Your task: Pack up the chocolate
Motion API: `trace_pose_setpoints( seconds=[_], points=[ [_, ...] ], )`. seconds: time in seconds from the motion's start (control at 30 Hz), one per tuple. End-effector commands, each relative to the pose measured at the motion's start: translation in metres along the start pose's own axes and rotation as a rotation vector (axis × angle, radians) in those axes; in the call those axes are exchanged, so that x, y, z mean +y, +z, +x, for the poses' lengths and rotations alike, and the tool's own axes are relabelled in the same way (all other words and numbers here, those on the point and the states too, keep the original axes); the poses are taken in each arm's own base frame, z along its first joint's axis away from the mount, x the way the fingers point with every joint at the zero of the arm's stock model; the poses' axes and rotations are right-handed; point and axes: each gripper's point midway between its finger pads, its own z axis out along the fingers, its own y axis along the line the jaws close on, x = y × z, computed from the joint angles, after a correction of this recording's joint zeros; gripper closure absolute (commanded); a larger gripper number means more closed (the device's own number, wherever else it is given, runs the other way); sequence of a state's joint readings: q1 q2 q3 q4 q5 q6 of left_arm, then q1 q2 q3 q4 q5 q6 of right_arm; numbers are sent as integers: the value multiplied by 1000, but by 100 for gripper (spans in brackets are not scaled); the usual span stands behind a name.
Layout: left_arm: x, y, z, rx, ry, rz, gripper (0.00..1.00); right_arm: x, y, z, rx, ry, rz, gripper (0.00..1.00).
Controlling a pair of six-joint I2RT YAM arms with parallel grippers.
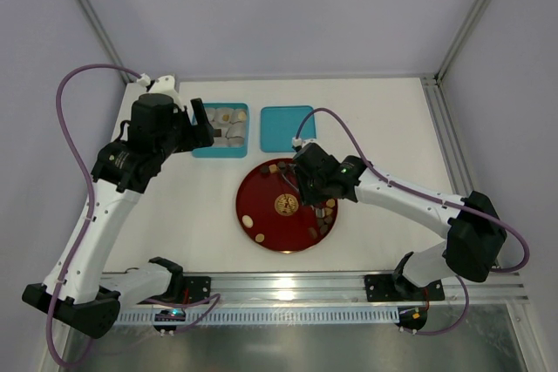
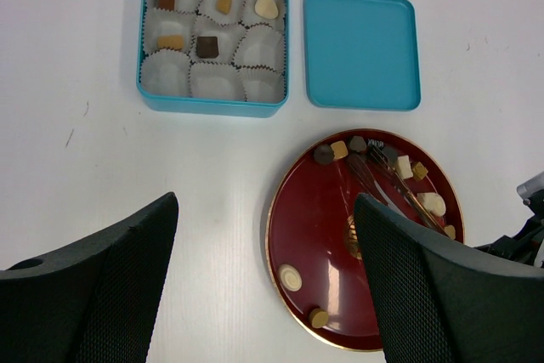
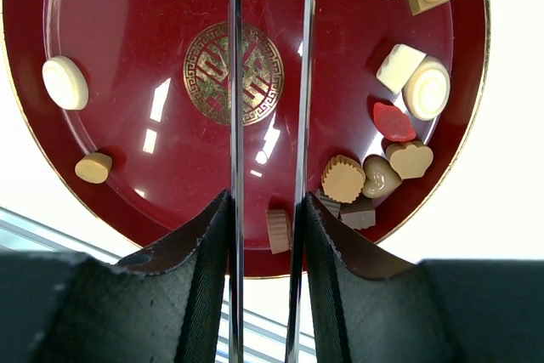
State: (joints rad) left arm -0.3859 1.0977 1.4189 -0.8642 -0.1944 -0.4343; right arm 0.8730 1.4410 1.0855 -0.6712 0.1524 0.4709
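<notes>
My right gripper (image 3: 267,210) is clenched on the tweezers (image 3: 231,82), squeezing the two thin blades from outside. They run out over the red plate (image 3: 127,23) past its gold emblem (image 3: 235,72). The tips leave my wrist view, so I cannot tell whether they pinch anything. My left gripper (image 2: 265,210) hangs released, jaws wide and empty, off the plate's left side.

The chocolate (image 3: 343,178) is split. Most pieces crowd the plate's far and right rim, several touching, and two lie alone at its near-left rim. Five sit in paper cups (image 2: 212,81) in the teal box (image 2: 212,106) beyond the plate's far-left edge, with four cups bare. The lid (image 2: 361,48) lies beyond the plate's far edge, just beside the box.

What worries me:
- The blades are slim and the plate glossy, so a rounded piece could squirt sideways as I pinch.
- In the crowded patch a blade may shove a neighbour over the rim.
- One tan piece sits right at the rim under my fingers, and a low pass would knock it off.
- My path from the plate to the box runs close to my left arm, so I may brush it.

The best room is the plate's middle — no pieces lie around the emblem
</notes>
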Motion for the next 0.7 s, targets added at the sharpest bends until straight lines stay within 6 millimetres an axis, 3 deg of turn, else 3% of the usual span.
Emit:
trace_pose_setpoints(
  seconds=[0.0, 0.67],
  points=[
    [-2, 1, -10, -40, 0, 10, 18, 6, -1, -20, -62, 16, -13, 64],
    [-4, -3, -11, -42, -8, 21, 18, 1, -38, -26, -109, 29, -24, 66]
  ],
)
